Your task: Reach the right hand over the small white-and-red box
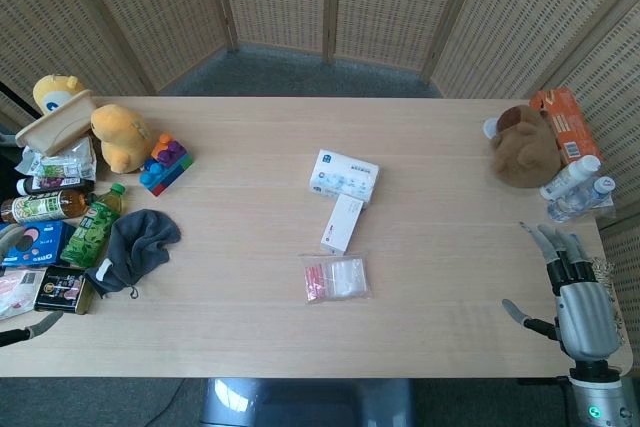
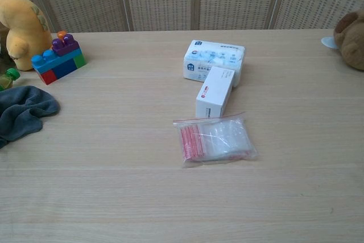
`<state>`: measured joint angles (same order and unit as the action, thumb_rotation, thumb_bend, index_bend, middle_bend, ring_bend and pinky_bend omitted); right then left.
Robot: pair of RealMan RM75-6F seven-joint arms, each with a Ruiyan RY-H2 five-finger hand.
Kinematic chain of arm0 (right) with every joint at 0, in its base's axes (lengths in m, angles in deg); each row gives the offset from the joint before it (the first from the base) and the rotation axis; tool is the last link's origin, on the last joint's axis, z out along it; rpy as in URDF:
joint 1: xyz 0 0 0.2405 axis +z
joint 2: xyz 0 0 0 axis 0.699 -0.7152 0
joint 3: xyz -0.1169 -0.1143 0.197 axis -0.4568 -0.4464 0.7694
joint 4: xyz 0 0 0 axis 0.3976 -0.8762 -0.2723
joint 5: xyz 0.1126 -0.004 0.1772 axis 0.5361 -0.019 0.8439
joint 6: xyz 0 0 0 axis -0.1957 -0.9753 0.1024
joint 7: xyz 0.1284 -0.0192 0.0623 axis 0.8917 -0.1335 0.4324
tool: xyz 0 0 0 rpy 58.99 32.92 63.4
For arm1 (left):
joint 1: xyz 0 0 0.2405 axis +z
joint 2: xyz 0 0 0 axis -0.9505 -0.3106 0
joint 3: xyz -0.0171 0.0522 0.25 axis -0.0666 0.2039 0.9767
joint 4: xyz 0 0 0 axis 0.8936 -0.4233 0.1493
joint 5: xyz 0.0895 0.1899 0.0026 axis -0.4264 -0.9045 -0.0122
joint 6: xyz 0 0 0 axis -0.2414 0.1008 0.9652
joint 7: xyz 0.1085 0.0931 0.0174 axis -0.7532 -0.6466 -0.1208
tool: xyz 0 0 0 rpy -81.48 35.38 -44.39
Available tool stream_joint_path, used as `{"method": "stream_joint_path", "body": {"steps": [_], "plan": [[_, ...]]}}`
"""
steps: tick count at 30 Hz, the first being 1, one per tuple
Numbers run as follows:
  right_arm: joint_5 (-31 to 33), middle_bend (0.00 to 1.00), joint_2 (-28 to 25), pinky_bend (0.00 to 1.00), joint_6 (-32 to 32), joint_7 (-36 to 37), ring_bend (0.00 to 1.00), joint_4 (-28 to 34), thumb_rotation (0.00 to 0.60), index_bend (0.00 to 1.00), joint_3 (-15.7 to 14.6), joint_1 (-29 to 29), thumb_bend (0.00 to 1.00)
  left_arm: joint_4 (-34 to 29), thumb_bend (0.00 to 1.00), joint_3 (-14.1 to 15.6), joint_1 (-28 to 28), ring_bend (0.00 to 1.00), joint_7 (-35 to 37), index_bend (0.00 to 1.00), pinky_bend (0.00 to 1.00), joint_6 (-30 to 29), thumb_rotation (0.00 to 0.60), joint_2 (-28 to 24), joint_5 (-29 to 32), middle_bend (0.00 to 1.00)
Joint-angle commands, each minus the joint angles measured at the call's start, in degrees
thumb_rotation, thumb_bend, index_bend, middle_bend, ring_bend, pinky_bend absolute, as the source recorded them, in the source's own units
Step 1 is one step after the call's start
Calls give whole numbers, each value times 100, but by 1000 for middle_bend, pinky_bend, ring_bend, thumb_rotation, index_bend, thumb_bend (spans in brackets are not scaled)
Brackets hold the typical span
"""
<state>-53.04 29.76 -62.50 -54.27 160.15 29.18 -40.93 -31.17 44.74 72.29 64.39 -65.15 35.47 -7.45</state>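
Observation:
The small white-and-red box (image 1: 342,223) lies near the table's middle, long side running away from me; in the chest view the box (image 2: 215,91) sits just below a white tissue pack. My right hand (image 1: 572,287) hovers at the table's front right corner, fingers spread and holding nothing, far to the right of the box. It does not show in the chest view. Only a dark fingertip of my left hand (image 1: 22,333) pokes in at the lower left edge; how it is held cannot be made out.
A white tissue pack (image 1: 343,176) touches the box's far end, and a clear zip bag (image 1: 335,278) lies just in front. Brown plush toy (image 1: 522,146), orange box (image 1: 565,124) and bottles (image 1: 572,179) crowd the right edge. Toy bricks (image 1: 165,163), grey cloth (image 1: 138,240) and snacks fill the left.

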Motion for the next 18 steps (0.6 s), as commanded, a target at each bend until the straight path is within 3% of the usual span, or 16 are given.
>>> {"method": "stream_joint_path", "body": {"steps": [1, 10, 18], "plan": [[40, 0, 19, 0, 31, -34, 0, -74, 600, 0, 15, 8, 0, 5, 0, -6, -10, 0, -4, 30, 0, 22, 600, 7, 24, 0], [-135, 0, 135, 0, 674, 313, 0, -537, 600, 0, -60, 423, 0, 26, 0, -36, -45, 0, -36, 30, 0, 101, 600, 39, 138, 0], [-334, 0, 612, 0, 1984, 1534, 0, -2060, 600, 0, 73, 1639, 0, 74, 0, -141, -140, 0, -336, 30, 0, 256, 600, 199, 420, 0]]}}
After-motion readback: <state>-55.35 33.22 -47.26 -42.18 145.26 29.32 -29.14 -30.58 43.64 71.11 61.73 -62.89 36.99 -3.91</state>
